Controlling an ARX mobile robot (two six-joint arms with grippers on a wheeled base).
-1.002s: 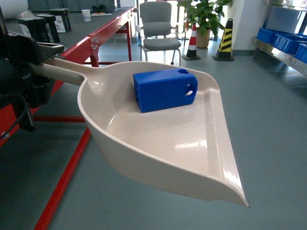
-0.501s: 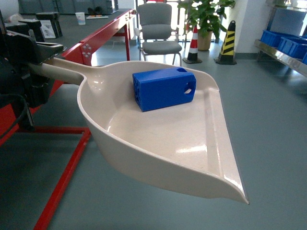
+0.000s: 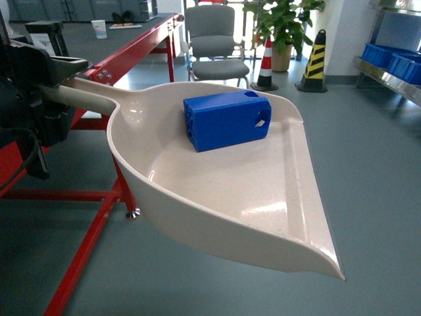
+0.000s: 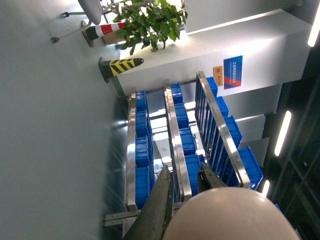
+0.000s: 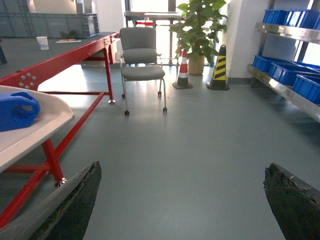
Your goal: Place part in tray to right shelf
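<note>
The right shelf (image 5: 287, 87) stood far right, a steel rack holding blue crates (image 5: 280, 70), well apart from everything the robot carried. The red-framed table (image 3: 125, 56) ran along the left, with a grey chair (image 3: 212, 46), a potted plant (image 3: 283, 26) and striped cones (image 3: 314, 59) far behind. The tray (image 3: 263, 197) was held in the air over the grey floor, handle pointing left, flat lip toward the near right. The left gripper (image 3: 49, 82) was clamped on the tray's handle at the left edge of the head view. The right gripper (image 5: 180, 200) was spread wide with nothing between its dark fingers (image 5: 75, 200), hanging over bare floor. The part (image 3: 227, 120) lay on its side in the far section of the tray, near the handle end, holes facing right.
</note>
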